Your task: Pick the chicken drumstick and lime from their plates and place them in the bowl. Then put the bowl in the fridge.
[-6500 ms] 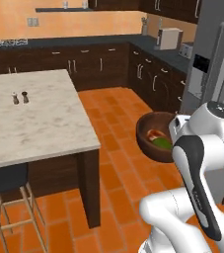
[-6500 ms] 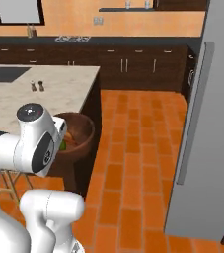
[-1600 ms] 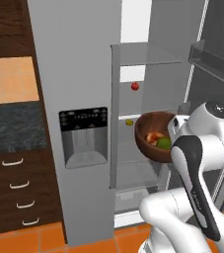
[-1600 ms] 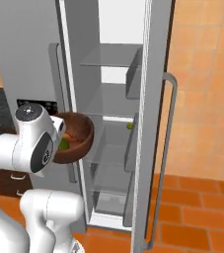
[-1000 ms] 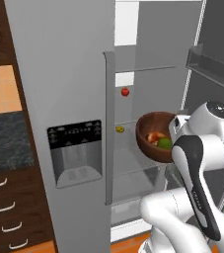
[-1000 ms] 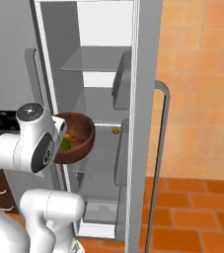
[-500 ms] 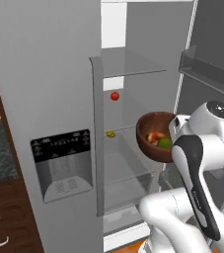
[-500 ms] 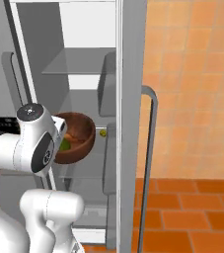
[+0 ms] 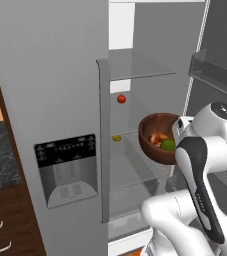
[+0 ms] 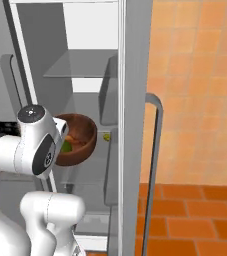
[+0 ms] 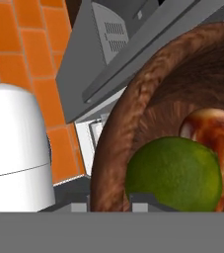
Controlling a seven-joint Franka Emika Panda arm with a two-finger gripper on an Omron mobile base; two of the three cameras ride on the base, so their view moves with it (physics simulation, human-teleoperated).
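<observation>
I see the bowl (image 9: 157, 140) carried at chest height in front of the open fridge (image 9: 60, 90), its mouth tipped toward the shelves in the left base view; in the right base view the bowl (image 10: 80, 137) sits just beside the arm's white wrist, short of the shelf edge. Inside it the lime (image 11: 172, 173) lies touching the chicken drumstick (image 11: 214, 136). I cannot make out the drumstick's bone end or which way its long axis runs; in the hand view I get just its glossy reddish-brown bulk, to the right of the lime and above it. The gripper (image 11: 108, 206) is clamped together on the bowl's rim, its dark tips barely rising at the bottom of the hand view. I can read no writing anywhere; the dispenser panel (image 9: 67, 167) on the closed door carries a dark strip of tiny icons, too small to tell. On the glass shelves behind the bowl I see a small red item (image 9: 121, 99) and a small yellow item (image 9: 116, 138). Against half a second ago, the whole picture has slid in both base views, so the base has driven: the fridge's opening now lies more squarely ahead, while the bowl holds the same spot by the arm.
</observation>
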